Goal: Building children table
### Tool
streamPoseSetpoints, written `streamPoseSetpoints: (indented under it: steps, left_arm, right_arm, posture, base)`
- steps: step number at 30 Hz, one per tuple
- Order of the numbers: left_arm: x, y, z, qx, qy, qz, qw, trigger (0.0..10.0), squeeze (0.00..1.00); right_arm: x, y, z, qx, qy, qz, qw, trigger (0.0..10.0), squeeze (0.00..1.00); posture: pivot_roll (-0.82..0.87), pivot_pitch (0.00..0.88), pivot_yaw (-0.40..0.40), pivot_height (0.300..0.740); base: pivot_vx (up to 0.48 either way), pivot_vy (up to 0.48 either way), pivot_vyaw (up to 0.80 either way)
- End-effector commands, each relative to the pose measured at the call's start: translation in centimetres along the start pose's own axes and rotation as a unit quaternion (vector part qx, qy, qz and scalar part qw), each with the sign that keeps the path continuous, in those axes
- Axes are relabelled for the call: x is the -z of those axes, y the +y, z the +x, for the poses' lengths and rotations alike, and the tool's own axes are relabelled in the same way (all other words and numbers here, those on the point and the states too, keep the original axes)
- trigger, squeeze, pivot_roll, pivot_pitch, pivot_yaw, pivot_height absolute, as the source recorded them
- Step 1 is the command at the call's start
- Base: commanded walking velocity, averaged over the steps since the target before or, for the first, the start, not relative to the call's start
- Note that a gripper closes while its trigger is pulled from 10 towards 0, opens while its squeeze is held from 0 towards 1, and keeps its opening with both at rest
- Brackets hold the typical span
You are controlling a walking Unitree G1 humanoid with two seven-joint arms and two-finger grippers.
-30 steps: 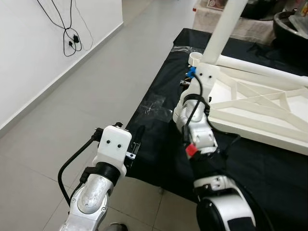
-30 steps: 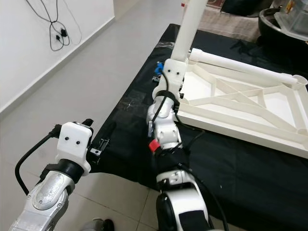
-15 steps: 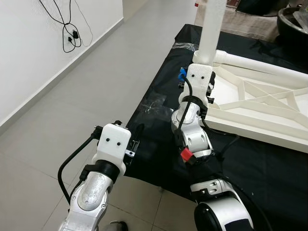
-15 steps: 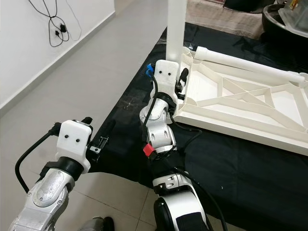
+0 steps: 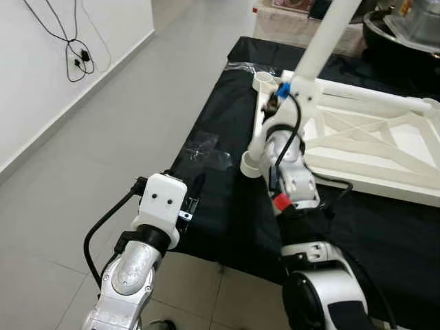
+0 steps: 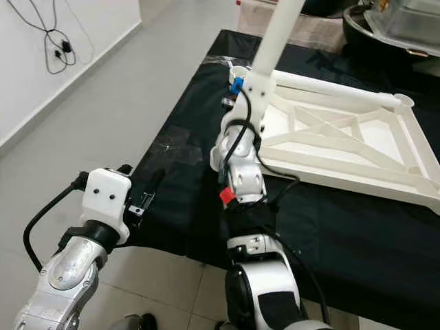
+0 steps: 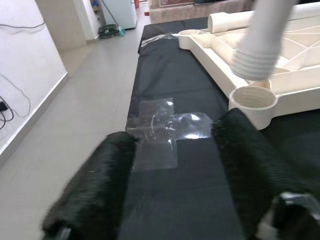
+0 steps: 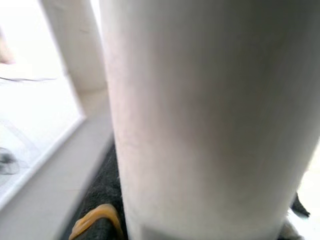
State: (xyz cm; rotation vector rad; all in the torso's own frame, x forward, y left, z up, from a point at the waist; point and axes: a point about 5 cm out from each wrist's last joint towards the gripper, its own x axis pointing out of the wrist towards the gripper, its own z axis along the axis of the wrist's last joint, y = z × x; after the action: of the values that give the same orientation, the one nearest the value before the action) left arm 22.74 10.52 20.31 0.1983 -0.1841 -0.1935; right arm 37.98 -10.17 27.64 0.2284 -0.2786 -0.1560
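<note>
The right gripper (image 5: 283,93) has its jaws clamped on a white table leg (image 5: 327,38), a smooth round plastic tube that rises tilted up and away from the jaws; its threaded lower end (image 7: 255,64), ribbed with several rings, hangs just above an open round socket (image 7: 253,96) at the near corner of the table frame (image 6: 330,148). In the right wrist view the leg (image 8: 200,115) stands right against the lens as a plain matte cylinder. The frame lies flat just beyond the right jaws: cream-white moulded plastic, rectangular, with raised walls, diagonal bracing ribs inside and a round socket at each corner; a second white tube (image 6: 330,85) lies along its far edge. Beneath it is a black cloth (image 5: 227,137), soft and slightly creased, with a patch of clear, wrinkled tape (image 7: 165,125) stuck on it ahead of the left jaws. The left gripper (image 7: 175,185) hovers near the cloth's near edge, well short of the frame, its two black, rough-textured fingers (image 7: 95,190) apart and holding nothing. Around lies a grey tiled floor (image 5: 103,144), and a black cable (image 5: 72,45) hangs on the white wall. No writing can be read.
</note>
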Motion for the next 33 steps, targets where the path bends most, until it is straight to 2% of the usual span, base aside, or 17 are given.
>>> streamPoseSetpoints:
  steps: [1, 2, 4, 5, 9, 10, 11, 12, 15, 19, 24, 25, 29, 33]
  left_arm:
    - [0.5, 0.0, 0.1, 0.014, 0.008, 0.010, 1.000, 10.0, 1.00]
    - [0.5, 0.0, 0.1, 0.014, 0.008, 0.010, 1.000, 10.0, 1.00]
    - [0.9, 0.2, 0.9, 0.042, 0.016, 0.017, 0.999, 10.0, 1.00]
    - [1.3, 0.3, 1.3, 0.056, 0.026, 0.023, 0.998, 10.0, 1.00]
    - [1.9, 0.5, 2.0, 0.076, 0.044, 0.047, 0.995, 10.0, 1.00]
    - [2.3, 0.6, 2.4, 0.089, 0.053, 0.064, 0.992, 10.0, 0.00]
    - [2.3, 0.6, 2.4, 0.089, 0.053, 0.064, 0.992, 10.0, 0.00]
    - [2.7, 1.4, 3.2, 0.098, 0.061, 0.094, 0.989, 10.0, 0.00]
    - [2.7, 2.2, 3.8, 0.098, 0.057, 0.108, 0.988, 10.0, 0.00]
    - [2.4, 2.6, 4.7, 0.105, 0.046, 0.128, 0.985, 10.0, 0.00]
    - [2.5, 2.1, 4.9, 0.133, 0.041, 0.123, 0.983, 10.0, 0.00]
    - [2.5, 1.4, 4.8, 0.156, 0.036, 0.115, 0.980, 10.0, 0.00]
    - [2.5, 0.6, 4.9, 0.186, 0.023, 0.109, 0.976, 10.0, 0.00]
    - [2.5, 0.3, 5.0, 0.195, 0.016, 0.110, 0.974, 10.0, 0.00]
  right_arm:
    - [-1.3, 1.0, -0.1, -0.059, -0.014, 0.032, 0.998, 10.0, 0.00]
    - [-1.3, 1.0, -0.1, -0.059, -0.014, 0.032, 0.998, 10.0, 0.00]
    - [-1.6, 2.1, -1.2, -0.153, 0.002, 0.073, 0.986, 10.0, 0.00]
    - [-1.4, 2.4, -1.8, -0.181, 0.009, 0.081, 0.980, 10.0, 0.00]
    - [-0.9, 2.8, -2.8, -0.210, 0.020, 0.087, 0.974, 10.0, 0.00]
    - [-0.7, 3.2, -3.4, -0.227, 0.021, 0.086, 0.970, 10.0, 0.00]
    - [-0.7, 3.2, -3.4, -0.227, 0.021, 0.086, 0.970, 10.0, 0.00]
    - [-0.5, 3.7, -4.3, -0.263, 0.025, 0.094, 0.960, 10.0, 0.00]
    - [-0.5, 4.0, -4.8, -0.285, 0.028, 0.098, 0.953, 10.0, 0.00]
    - [0.0, 4.1, -5.3, -0.308, 0.034, 0.100, 0.946, 10.0, 0.00]
    - [-0.1, 4.1, -5.8, -0.328, 0.043, 0.105, 0.938, 10.0, 0.00]
    - [0.0, 4.2, -6.2, -0.339, 0.046, 0.107, 0.933, 10.0, 0.00]
    - [0.3, 4.3, -6.7, -0.352, 0.057, 0.111, 0.928, 10.0, 0.00]
    - [0.4, 4.4, -7.1, -0.357, 0.062, 0.115, 0.925, 10.0, 0.00]
  posture:
    - [0.13, 0.144, -0.069, 0.740]
    - [0.13, 0.144, -0.069, 0.740]
    - [0.12, 0.129, -0.063, 0.740]
    - [0.12, 0.127, -0.061, 0.740]
    - [0.12, 0.117, -0.056, 0.740]
    - [0.12, 0.116, -0.056, 0.740]
    - [0.12, 0.116, -0.056, 0.740]
    - [0.11, 0.106, -0.052, 0.740]
    - [0.11, 0.106, -0.052, 0.740]
    - [0.11, 0.095, -0.045, 0.740]
    - [0.11, 0.088, -0.045, 0.740]
    - [0.11, 0.086, -0.043, 0.740]
    - [0.11, 0.084, -0.042, 0.740]
    - [0.11, 0.083, -0.041, 0.740]
  base:
    - [0.000, 0.000, 0.00]
    - [0.000, 0.000, 0.00]
    - [0.000, 0.000, 0.00]
    - [0.000, 0.000, 0.00]
    - [0.000, 0.000, 0.00]
    - [0.000, 0.000, 0.00]
    - [0.000, 0.000, 0.00]
    - [0.000, 0.000, 0.00]
    - [0.000, 0.000, 0.00]
    - [0.000, 0.000, 0.00]
    - [0.000, 0.000, 0.00]
    - [0.000, 0.000, 0.00]
    - [0.000, 0.000, 0.00]
    - [0.000, 0.000, 0.00]
